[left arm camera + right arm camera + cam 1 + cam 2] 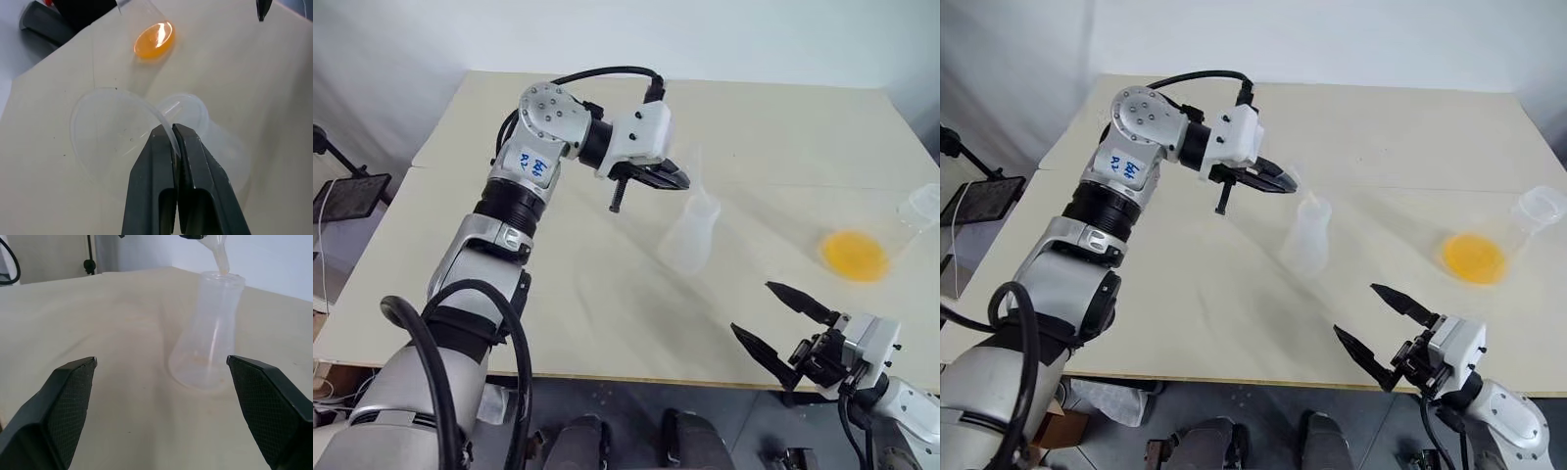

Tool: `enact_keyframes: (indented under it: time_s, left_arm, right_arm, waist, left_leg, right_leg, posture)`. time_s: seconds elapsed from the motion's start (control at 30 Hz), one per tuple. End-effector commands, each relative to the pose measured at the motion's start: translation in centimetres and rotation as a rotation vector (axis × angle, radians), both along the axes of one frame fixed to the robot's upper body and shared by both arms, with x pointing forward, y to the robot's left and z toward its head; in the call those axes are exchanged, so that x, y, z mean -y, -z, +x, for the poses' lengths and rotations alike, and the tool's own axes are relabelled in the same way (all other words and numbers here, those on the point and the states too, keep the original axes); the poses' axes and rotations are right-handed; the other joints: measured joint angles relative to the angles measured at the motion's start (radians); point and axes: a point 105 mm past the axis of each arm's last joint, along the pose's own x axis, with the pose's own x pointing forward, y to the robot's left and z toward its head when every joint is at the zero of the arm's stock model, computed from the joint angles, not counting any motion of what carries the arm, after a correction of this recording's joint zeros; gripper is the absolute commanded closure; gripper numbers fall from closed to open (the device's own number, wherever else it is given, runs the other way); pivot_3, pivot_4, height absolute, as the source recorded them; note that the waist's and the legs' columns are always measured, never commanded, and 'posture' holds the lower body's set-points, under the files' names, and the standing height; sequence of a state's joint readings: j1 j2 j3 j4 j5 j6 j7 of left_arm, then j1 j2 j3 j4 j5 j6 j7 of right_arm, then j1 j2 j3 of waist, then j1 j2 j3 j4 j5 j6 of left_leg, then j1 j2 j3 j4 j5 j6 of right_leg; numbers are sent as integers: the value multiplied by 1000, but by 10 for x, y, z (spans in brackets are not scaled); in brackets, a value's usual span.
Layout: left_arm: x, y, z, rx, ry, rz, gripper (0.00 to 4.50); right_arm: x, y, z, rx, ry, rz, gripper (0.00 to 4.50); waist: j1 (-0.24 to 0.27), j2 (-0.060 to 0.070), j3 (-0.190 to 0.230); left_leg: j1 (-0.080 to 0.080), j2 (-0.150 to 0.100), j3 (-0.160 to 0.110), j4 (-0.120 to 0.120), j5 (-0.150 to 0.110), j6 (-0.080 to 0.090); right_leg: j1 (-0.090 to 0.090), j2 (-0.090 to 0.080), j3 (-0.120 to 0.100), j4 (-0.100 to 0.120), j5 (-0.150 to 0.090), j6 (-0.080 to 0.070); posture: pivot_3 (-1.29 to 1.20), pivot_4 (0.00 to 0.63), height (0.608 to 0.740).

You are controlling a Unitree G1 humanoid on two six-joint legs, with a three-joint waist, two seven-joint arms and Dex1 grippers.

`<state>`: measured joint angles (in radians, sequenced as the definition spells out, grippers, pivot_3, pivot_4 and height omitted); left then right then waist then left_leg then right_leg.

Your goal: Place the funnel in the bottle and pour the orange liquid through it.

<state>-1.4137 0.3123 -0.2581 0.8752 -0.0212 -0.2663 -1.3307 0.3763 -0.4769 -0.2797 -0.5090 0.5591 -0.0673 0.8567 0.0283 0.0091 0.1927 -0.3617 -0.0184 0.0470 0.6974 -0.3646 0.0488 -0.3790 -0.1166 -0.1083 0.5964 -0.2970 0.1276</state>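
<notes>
The left gripper [173, 134] was clenched on the funnel [112, 132] rim, stem tip hanging just above the mouth of the bottle [690, 233] mid-tabletop. The right gripper [783, 323] waited spread wide near the front edge.

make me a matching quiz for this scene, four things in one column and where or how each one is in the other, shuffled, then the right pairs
Things:
1. funnel
2. bottle
3. orange liquid
4. right pincer

States:
A. standing upright on the table, mouth open, nothing gripping it
B. open, near the table's front edge, holding nothing
C. pinched by its rim in the shut left pincer, stem at the bottle's mouth
D. a shallow pool in a clear vessel lying toward the table's right side

Pairs: 1-C, 2-A, 3-D, 4-B
</notes>
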Motion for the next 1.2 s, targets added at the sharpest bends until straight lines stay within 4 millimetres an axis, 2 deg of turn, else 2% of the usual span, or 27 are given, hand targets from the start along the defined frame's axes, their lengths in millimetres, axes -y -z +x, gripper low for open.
enact_keyframes:
  time_s: [0.03, 0.27, 0.37, 0.47, 0.63, 0.73, 0.77, 0.9, 1.0, 1.2]
  left_arm:
    - [9, -12, -2, 81, 14, 17, 4488]
    - [22, -1, -5, 109, 62, 98, 4488]
    - [26, -2, -5, 109, 63, 111, 3801]
    - [27, 1, -5, 119, 69, 128, 2822]
    - [37, -3, -11, 52, 106, 51, 1241]
    - [35, -7, -17, -6, 145, -9, 238]
    - [33, -10, -17, -31, 147, -39, 31]
    - [1, -4, -14, -184, 122, -157, 31]
    - [-39, 16, -6, -260, 34, -264, 31]
    - [-94, 39, -2, -329, -137, -471, 31]
  right_arm:
    - [-5, -11, -4, 58, -3, 1, 0]
    - [-7, -10, -6, 62, 13, 6, 0]
    - [-7, -10, -6, 64, 19, 5, 0]
    - [-7, -10, -6, 65, 24, 6, 0]
    - [-8, -8, -8, 63, 37, 13, 0]
    - [-6, -9, -10, 62, 58, 22, 0]
    - [-5, -10, -10, 68, 70, 27, 0]
    - [15, -21, -11, 118, 200, 72, 0]
    - [43, -29, -17, 163, 366, 120, 0]
    - [86, -31, -36, 215, 631, 139, 0]
  waist:
    - [0, 0, 0]
    - [3, 0, 0]
    - [2, 0, 0]
    - [2, 0, 0]
    - [4, 0, 0]
    - [1, 0, 0]
    - [-1, 0, 0]
    - [-5, 1, -1]
    - [-9, 3, -2]
    - [2, 2, -1]
  left_leg:
    - [0, 0, 0, 0, 0, 0]
    - [-2, 0, -1, 1, 0, 0]
    - [-7, 0, 0, 2, 1, 1]
    - [-10, -2, 2, 2, 1, 1]
    - [-10, -2, 2, 3, 1, 1]
    - [-10, -1, 2, 3, 1, 2]
    - [-10, -1, 2, 3, 1, 2]
    - [-8, -1, 2, 3, 1, 2]
    - [-7, 0, 2, 2, 1, 1]
    - [-8, -1, 0, 4, 1, 0]
  right_leg:
    - [0, 0, 0, 0, 0, 0]
    - [-1, 0, 0, 0, 0, 0]
    - [-7, 0, 0, 1, 0, 0]
    - [-13, -2, 1, 9, 0, 0]
    - [-13, -2, 1, 10, 0, 0]
    - [-13, -1, 2, 10, 0, 0]
    - [-13, -1, 2, 10, 0, 0]
    - [-13, -2, 2, 13, 0, 0]
    - [-14, -1, 3, 15, 0, 0]
    - [-14, -2, 4, 16, 0, -1]
  posture:
    - [0, 150, 740]
    - [0, 150, 740]
    - [0, 150, 740]
    - [0, 150, 740]
    - [0, 150, 740]
    - [0, 150, 740]
    - [0, 150, 740]
    - [0, 150, 740]
    - [0, 150, 740]
    - [0, 150, 740]
